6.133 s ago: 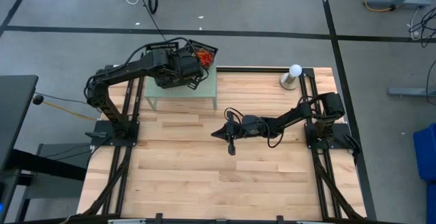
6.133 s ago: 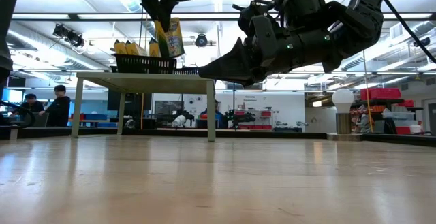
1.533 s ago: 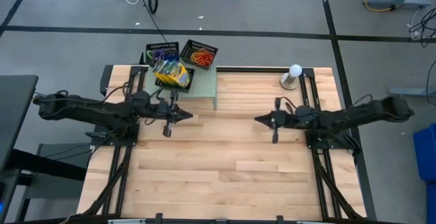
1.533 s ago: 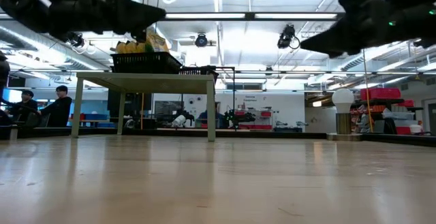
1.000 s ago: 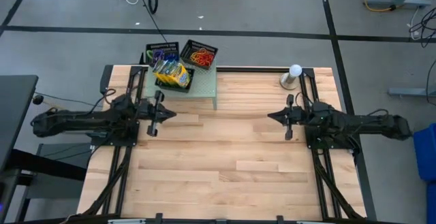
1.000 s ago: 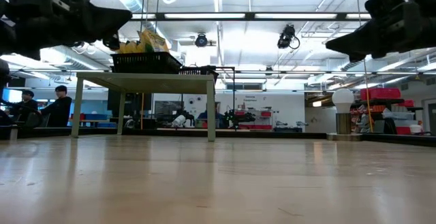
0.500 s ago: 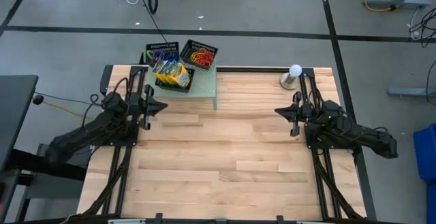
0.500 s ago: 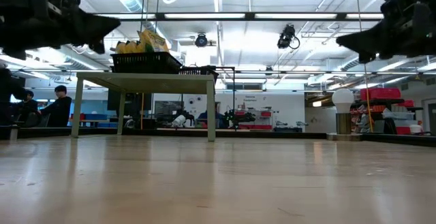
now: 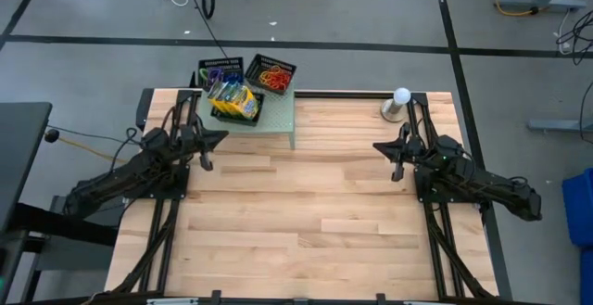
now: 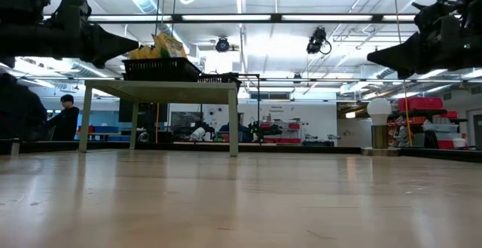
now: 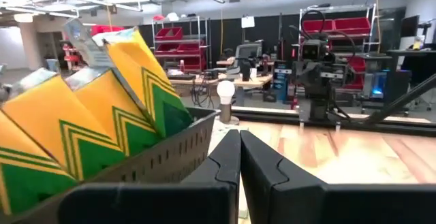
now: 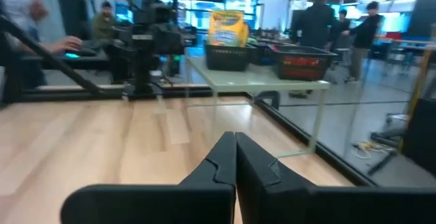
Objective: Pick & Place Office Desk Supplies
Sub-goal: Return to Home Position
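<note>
Left gripper (image 11: 240, 139) was shut tight, empty, parked at left edge of table (image 9: 306, 212). Right gripper (image 12: 236, 141) same: pinched closed, nothing held, at right edge. Crayon boxes (image 9: 236, 104) stood tilted on end in bin (image 11: 170, 159) just ahead of left gripper; right gripper well apart. Rubber bands (image 9: 271, 78) lay beyond, in back bins (image 9: 289, 67). Sorting looked done.

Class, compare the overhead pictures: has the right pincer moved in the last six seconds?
Yes. The right pincer has drawn back from mid-table toward the right side and now sits close to the white ball-topped stand.
</note>
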